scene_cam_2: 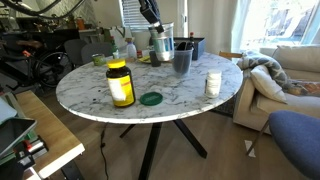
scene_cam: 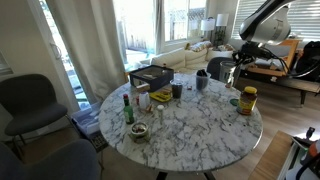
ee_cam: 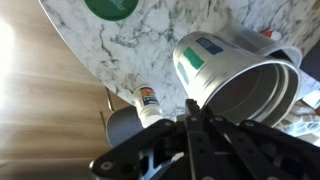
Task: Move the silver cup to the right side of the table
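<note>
The silver cup (ee_cam: pixel 232 70) fills the wrist view, open mouth toward the camera, with green and blue stickers on its side. My gripper (ee_cam: pixel 192 108) has its fingers closed together on the cup's near rim. In an exterior view the cup (scene_cam_2: pixel 160 44) hangs above the marble table (scene_cam_2: pixel 185 98) next to a dark mug (scene_cam_2: pixel 182 58), held in my gripper (scene_cam_2: pixel 155 24). In an exterior view my gripper (scene_cam: pixel 228 67) hangs over the far right part of the table (scene_cam: pixel 190 135); it holds the cup there.
A yellow-lidded jar (scene_cam_2: pixel 120 84), a green lid (scene_cam_2: pixel 151 98) and a white bottle (scene_cam_2: pixel 212 84) stand near the table edge. A green bottle (scene_cam: pixel 127 107), a small dark cup (scene_cam: pixel 177 90) and a dark box (scene_cam: pixel 150 75) crowd the other side.
</note>
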`<state>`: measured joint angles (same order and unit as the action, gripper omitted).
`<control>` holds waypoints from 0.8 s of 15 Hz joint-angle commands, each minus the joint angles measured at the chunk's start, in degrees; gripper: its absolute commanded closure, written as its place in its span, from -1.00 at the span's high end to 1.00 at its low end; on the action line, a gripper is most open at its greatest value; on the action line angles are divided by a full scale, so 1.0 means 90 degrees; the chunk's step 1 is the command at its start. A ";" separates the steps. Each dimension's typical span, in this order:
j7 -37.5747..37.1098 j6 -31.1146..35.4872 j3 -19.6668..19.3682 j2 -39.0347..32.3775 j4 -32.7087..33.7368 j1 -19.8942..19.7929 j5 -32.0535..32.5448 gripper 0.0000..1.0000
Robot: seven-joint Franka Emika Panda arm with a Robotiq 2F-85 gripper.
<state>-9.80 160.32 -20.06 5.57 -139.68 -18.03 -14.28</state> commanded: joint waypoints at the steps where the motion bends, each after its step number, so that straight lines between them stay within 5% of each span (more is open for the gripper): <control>1: -0.0189 0.0454 -0.0188 -0.0907 0.0533 -0.0040 -0.0796 -0.98; 8: -0.0149 -0.0244 -0.0135 -0.2321 0.2070 -0.0391 -0.2099 -0.98; 12: -0.0678 -0.0501 -0.0084 -0.2787 0.2630 -0.0338 -0.1493 -0.98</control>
<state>-11.70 157.13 -21.66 -15.76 -120.23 -20.85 -31.23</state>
